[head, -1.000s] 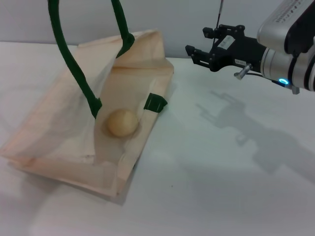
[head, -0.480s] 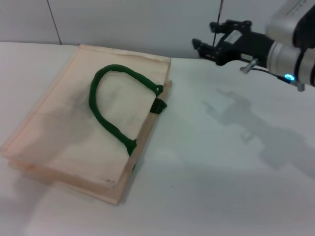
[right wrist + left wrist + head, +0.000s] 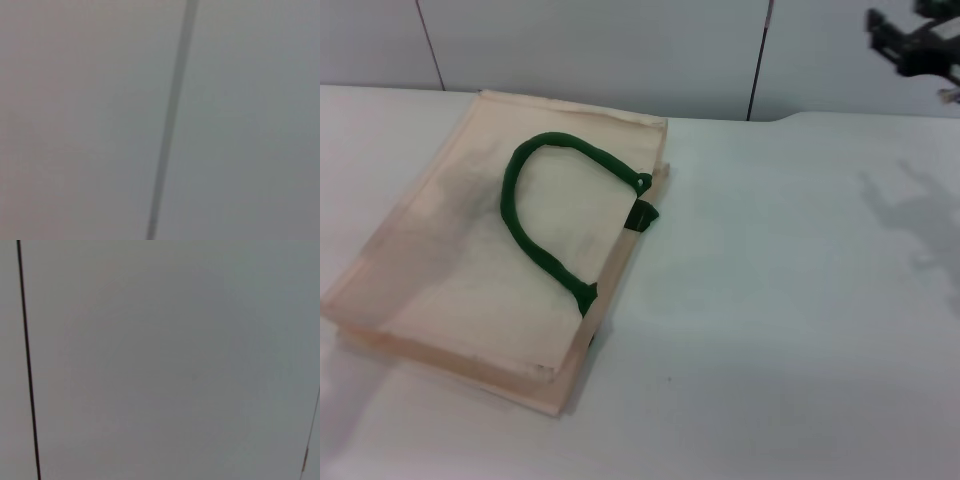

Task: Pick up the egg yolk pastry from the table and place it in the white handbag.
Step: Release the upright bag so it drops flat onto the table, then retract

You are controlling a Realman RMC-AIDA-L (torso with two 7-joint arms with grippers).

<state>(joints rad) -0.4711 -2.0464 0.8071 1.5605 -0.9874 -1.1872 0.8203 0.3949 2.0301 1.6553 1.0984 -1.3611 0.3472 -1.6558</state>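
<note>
The white handbag (image 3: 500, 250) lies flat and closed on the table at the left of the head view, its dark green loop handle (image 3: 545, 215) resting on top. The egg yolk pastry is hidden from view. My right gripper (image 3: 910, 35) is high at the far right top corner, well away from the bag, partly cut off by the picture's edge. My left gripper is out of view. Both wrist views show only a grey wall with a dark seam.
The white table (image 3: 770, 330) stretches to the right of and in front of the bag. A grey panelled wall (image 3: 620, 50) runs behind the table's far edge.
One second ago the bag was held open by its handle with the pastry inside; it then dropped flat and closed. My right gripper has moved up and to the right, nearly out of view.
</note>
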